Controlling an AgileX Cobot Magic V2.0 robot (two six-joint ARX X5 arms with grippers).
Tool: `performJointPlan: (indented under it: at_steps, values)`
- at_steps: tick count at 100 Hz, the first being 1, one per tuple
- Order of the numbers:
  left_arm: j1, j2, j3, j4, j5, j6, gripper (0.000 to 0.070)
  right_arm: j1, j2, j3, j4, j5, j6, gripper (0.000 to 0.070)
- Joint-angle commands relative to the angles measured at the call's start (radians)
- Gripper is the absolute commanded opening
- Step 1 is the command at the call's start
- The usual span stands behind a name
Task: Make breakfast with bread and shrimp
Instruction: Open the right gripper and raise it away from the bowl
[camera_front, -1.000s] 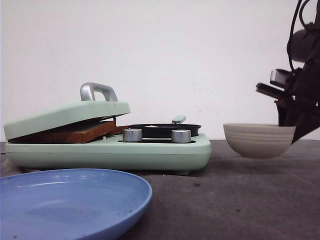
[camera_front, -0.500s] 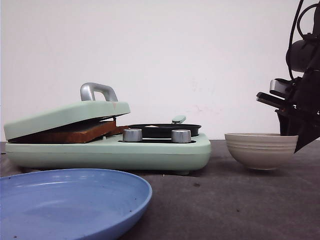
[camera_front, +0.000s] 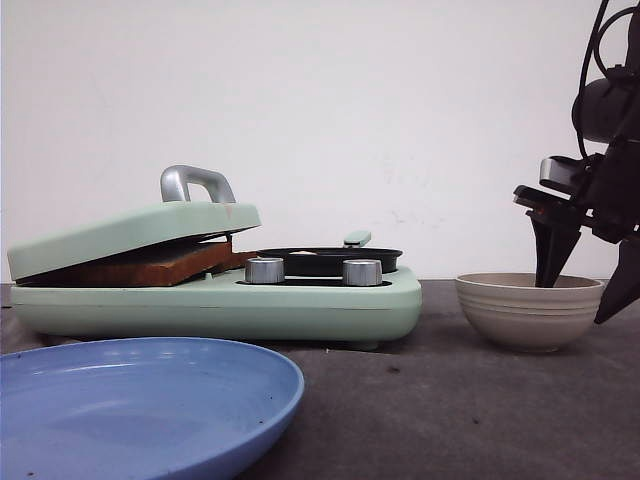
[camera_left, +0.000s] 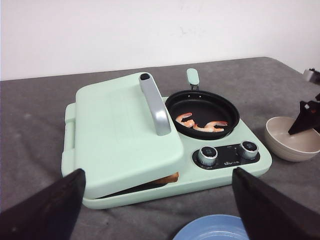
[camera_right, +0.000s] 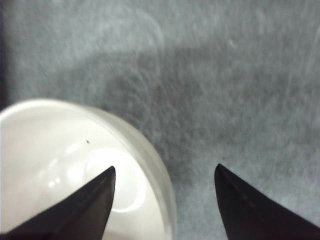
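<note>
Nearest you, a glossy blue plate (camera_front: 140, 400) at the table's front edge. Behind it the mint cooker (camera_front: 215, 300) clamps browned bread (camera_front: 135, 268) under its lid: soft, light, so grip its crust. Your left gripper (camera_left: 157, 210) and right gripper (camera_front: 585, 280) gape wide, one right finger inside the ribbed ceramic bowl (camera_front: 530, 312).

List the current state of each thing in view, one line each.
Press lid: lowered, propped on bread.
Bread: browned, clamped under lid.
Pan: uncovered, holding shrimp.
Bowl: upright on the table, empty.
Blue plate: empty.
Right gripper: open, straddling the bowl rim.
Left gripper: open, holding nothing.
</note>
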Motion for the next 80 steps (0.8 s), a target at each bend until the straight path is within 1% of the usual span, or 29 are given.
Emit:
performJointPlan:
  at_steps: [1,34,48,62,64,71,76,80]
  values:
    - [-0.003,0.002,0.005,0.003,-0.001,-0.002,0.0509,-0.002,-0.03,0.018,0.011,-0.001,-0.019,0.0391]
    - [-0.003,0.002,0.005,0.007,-0.001,-0.006,0.0509,-0.002,-0.236,0.018,0.017,-0.006,-0.019,0.039]
    - [-0.003,0.002,0.005,0.008,0.014,-0.032,0.0509,-0.001,-0.358,0.018,0.018,-0.072,-0.021,0.039]
    - [-0.003,0.002,0.005,0.009,0.026,-0.032,0.0499,0.013,-0.48,0.018,0.018,-0.135,-0.017,0.0389]
    - [-0.003,0.002,0.005,0.009,0.026,-0.032,0.0489,0.017,-0.496,0.018,0.018,-0.139,-0.017,0.0389]
    - [-0.003,0.002,0.005,0.012,0.026,-0.032,0.0408,0.037,-0.552,0.018,0.017,-0.153,-0.017,0.0387]
    - [-0.003,0.002,0.005,0.02,0.026,-0.032,0.0317,0.052,-0.589,0.018,0.018,-0.159,-0.018,0.0374]
    - [-0.003,0.002,0.005,0.031,0.026,-0.032,0.0225,0.066,-0.617,0.018,0.018,-0.158,-0.018,0.032]
